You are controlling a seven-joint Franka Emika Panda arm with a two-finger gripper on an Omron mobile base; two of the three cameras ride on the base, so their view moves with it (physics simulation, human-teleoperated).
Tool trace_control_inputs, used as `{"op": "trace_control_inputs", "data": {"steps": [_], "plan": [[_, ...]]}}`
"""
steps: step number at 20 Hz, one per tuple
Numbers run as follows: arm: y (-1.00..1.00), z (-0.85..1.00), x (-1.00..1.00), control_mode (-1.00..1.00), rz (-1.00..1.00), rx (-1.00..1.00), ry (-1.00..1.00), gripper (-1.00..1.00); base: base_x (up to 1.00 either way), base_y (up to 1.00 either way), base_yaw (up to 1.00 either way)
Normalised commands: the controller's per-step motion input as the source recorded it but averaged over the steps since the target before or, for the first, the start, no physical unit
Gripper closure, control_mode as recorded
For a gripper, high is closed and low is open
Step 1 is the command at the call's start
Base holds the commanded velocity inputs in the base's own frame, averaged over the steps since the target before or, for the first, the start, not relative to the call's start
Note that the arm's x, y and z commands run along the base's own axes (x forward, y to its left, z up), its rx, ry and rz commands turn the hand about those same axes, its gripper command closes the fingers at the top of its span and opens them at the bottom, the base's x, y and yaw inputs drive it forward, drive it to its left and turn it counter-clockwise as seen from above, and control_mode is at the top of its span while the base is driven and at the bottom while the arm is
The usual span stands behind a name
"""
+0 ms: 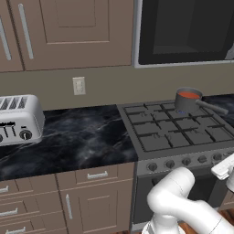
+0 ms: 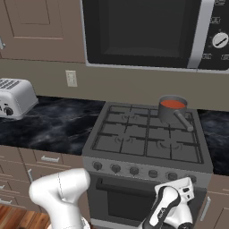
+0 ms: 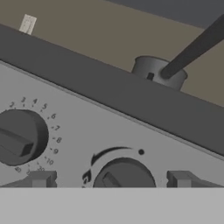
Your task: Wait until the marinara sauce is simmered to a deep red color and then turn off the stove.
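The stove is a grey gas range with dark grates. At its back right burner stands a small grey saucepan holding the marinara sauce, a smooth orange-red disc. My gripper is pressed up close to the front panel, open, its two fingertips wide apart on either side of a dark round knob. A second knob, ringed by numbers, sits to the left. In the right base view my white wrist hangs low, in front of the panel's right end.
A silver toaster sits on the black marble counter left of the range. A black-windowed microwave hangs above it. A wall outlet and brown drawers are nearby.
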Motion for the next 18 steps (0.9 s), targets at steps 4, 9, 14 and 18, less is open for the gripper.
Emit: {"op": "trace_control_inputs", "data": {"steps": [4, 9, 14, 18], "plan": [[-0.18, -0.08, 0.03, -1.0, 0.0, 0.0, 0.0, -1.0, 0.0, 0.0, 0.0], [-0.18, -0.12, 0.0, -1.0, 0.0, 0.0, 0.0, -1.0, 0.0, 0.0, 0.0], [-0.03, -0.18, 0.0, -1.0, 0.0, 0.0, 0.0, -1.0, 0.0, 0.0, 0.0], [0.0, -0.09, 0.02, -1.0, 0.0, 0.0, 0.0, -1.0, 0.0, 0.0, 0.0]]}}
